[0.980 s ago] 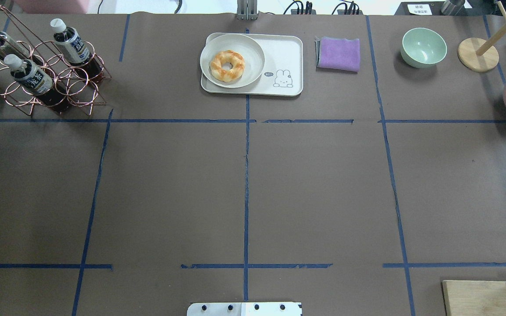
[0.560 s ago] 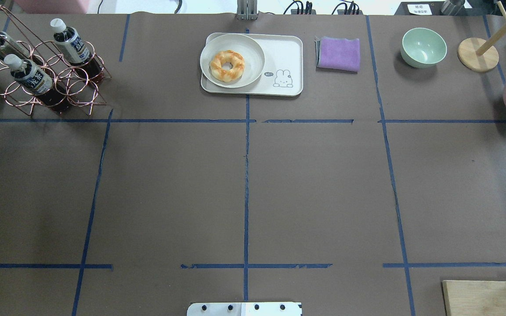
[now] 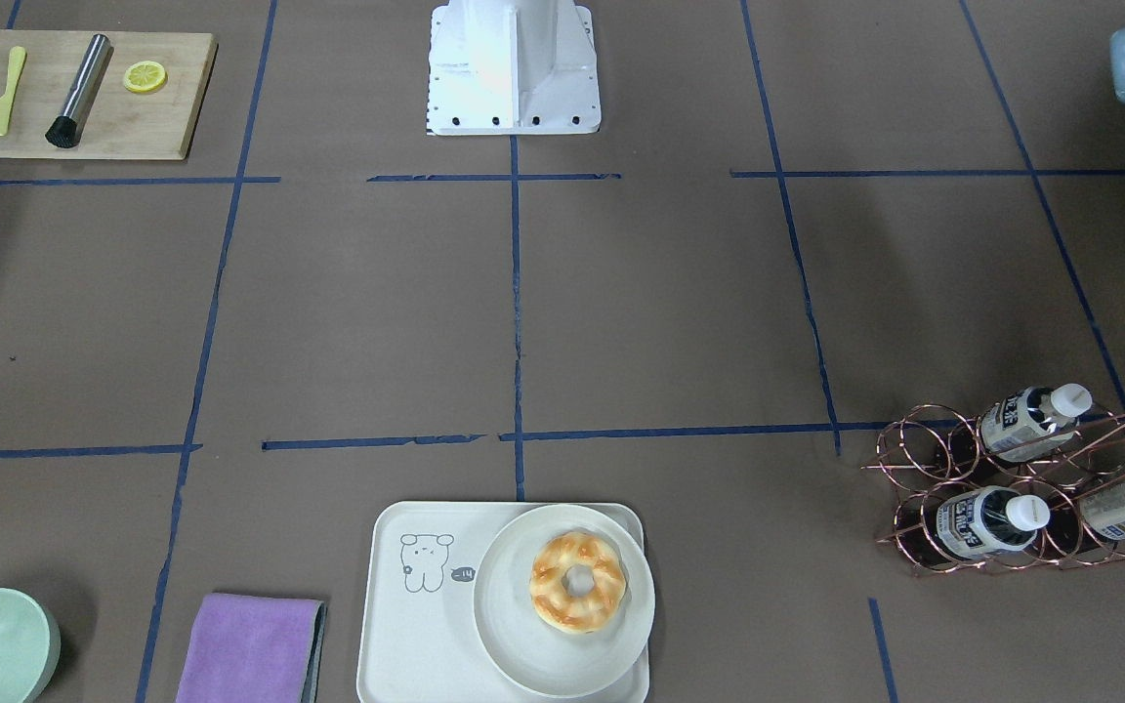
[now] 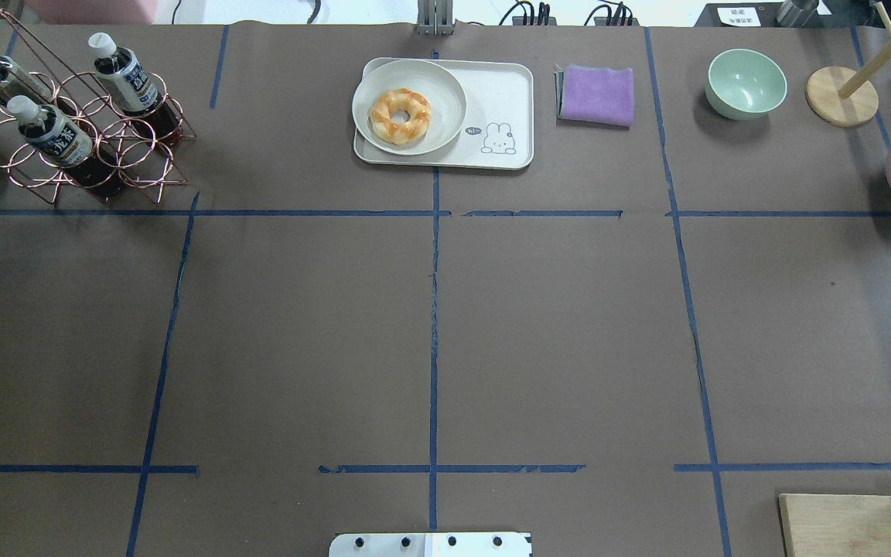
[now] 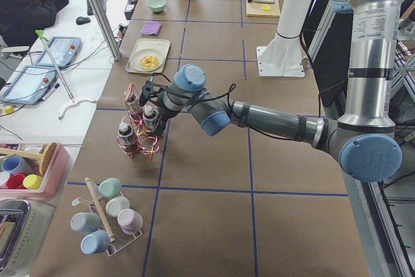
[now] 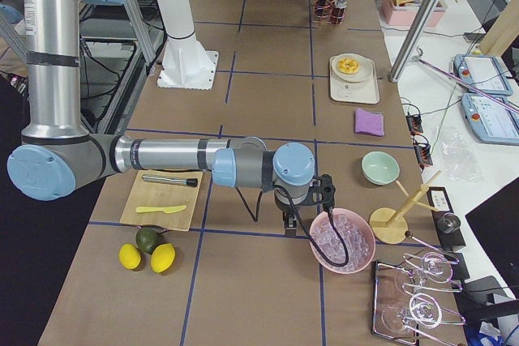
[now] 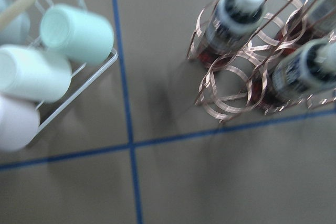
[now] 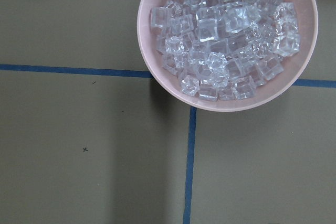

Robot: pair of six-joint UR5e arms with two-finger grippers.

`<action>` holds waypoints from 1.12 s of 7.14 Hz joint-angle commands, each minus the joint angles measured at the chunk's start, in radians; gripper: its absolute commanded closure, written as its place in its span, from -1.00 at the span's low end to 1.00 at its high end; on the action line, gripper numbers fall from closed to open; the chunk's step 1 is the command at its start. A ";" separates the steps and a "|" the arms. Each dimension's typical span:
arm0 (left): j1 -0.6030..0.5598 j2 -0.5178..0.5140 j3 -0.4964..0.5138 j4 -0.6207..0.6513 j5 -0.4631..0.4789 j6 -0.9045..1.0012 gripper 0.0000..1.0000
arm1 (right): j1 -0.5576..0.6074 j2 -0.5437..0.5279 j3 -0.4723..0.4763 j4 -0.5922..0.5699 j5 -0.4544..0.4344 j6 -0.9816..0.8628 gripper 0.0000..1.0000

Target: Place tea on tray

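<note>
Left wrist-mounted view, blurred. The copper wire rack (image 7: 236, 85) sits below the left hand, off to one side. A tea bottle (image 7: 239, 11) leans in its rings, white cap outward, and two like bottles (image 7: 310, 69) lie just past it. On the hand's other side is a stand of pastel cups (image 7: 76, 32). No fingers show in this view.

Exterior left view. The left hand (image 5: 150, 92) hangs above and to one side of the caps. It is fully open, and nothing appears to be held.

Judgement: the step in hand is the approach and grasp of one bottle.
- The bottles lean, so tilt the hand to match.
- Close on the body below the cap and above the wire.
- Draw the bottle out along its own axis. A straight lift may snag a ring and drag the light rack.

Further off, the tray (image 4: 500, 93) lies well away from the hand, at the desk's far edge. A plate (image 4: 445, 85) with a doughnut (image 4: 400, 116) fills the half nearer the hand. The bare half with the drawing lies beyond it. Stand the tea there, clear of the plate rim.

Farthest is the right hand (image 6: 324, 196), over a pink bowl of ice (image 8: 226, 40). It is fully open too.
</note>
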 commanded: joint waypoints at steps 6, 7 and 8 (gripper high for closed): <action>0.260 -0.011 0.007 -0.107 0.400 -0.143 -0.89 | 0.001 -0.005 -0.004 -0.001 0.014 0.001 -1.00; 0.276 -0.035 0.025 -0.107 0.439 -0.143 -0.88 | 0.001 -0.005 -0.004 0.000 0.014 -0.001 -1.00; 0.282 -0.055 0.048 -0.107 0.464 -0.145 -0.87 | 0.001 -0.007 -0.007 0.000 0.014 0.001 -1.00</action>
